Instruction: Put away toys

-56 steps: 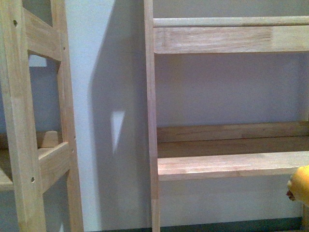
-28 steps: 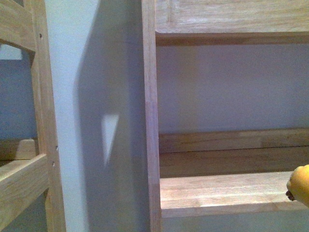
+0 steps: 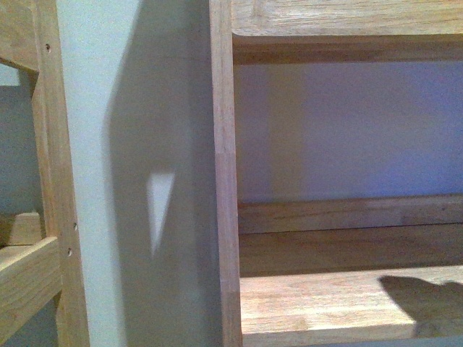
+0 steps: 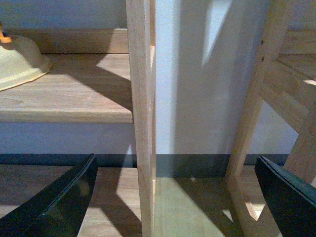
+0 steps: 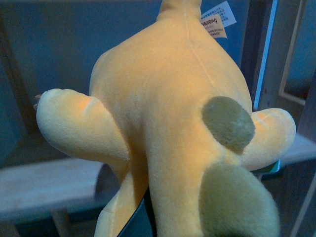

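Wooden shelf [image 3: 325,303] behind, plush [image 5: 173,123] lengthwise away from right jaws gripping it, left jaws wide

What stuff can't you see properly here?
- Right wrist view: the plush toy fills the picture; its face is turned away, and its tag's print is too small.
- Left wrist view: the cream thing on the shelf is cut off by the edge.
- Front view: the toy is outside the frame; only a shadow shows.

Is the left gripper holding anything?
No, the left gripper is open, its black fingers wide apart with nothing held between them.
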You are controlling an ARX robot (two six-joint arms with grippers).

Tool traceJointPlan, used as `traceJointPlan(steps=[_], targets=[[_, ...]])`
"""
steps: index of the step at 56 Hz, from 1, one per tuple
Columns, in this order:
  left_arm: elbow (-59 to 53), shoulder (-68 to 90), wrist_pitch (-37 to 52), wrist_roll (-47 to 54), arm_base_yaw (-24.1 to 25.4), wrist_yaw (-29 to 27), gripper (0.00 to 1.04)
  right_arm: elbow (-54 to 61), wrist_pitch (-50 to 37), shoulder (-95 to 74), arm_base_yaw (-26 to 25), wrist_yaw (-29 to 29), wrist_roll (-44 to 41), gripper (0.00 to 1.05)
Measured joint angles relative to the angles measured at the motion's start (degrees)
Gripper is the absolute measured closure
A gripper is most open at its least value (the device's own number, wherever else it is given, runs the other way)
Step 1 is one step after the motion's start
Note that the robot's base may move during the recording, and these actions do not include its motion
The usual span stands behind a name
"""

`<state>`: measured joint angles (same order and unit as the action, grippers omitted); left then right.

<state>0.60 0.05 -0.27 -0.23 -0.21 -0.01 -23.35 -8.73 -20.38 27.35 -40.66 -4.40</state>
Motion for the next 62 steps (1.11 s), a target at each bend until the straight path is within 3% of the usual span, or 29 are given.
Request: traceJointPlan(steps=[11,26,36,47,62], targets=[[0.0,0.0,0.0,0.0,0.0,0.0,0.06,-17.53,-14.05,-12.44,8.66,-4.07,-16.48,0.98],[0.0,0.0,0.0,0.0,0.0,0.0,0.06,-28.22,-13.46,-17.29,5.84,1.42,-22.56,0.98],[0.0,0.0,0.0,0.0,0.0,0.0,0.06,-33.59,-3.39,-17.79,-1.51,7.74,-16.81,0.98],[0.0,0.0,0.0,0.0,0.0,0.0,0.06,-41.09,-1.11,-27.28,-12.74,18.75,-4.76,0.98],[0.0,0.0,0.0,0.0,0.0,0.0,0.06,-52.92,-0.74,-43.89,-16.35,24.83,3.08,0.98]])
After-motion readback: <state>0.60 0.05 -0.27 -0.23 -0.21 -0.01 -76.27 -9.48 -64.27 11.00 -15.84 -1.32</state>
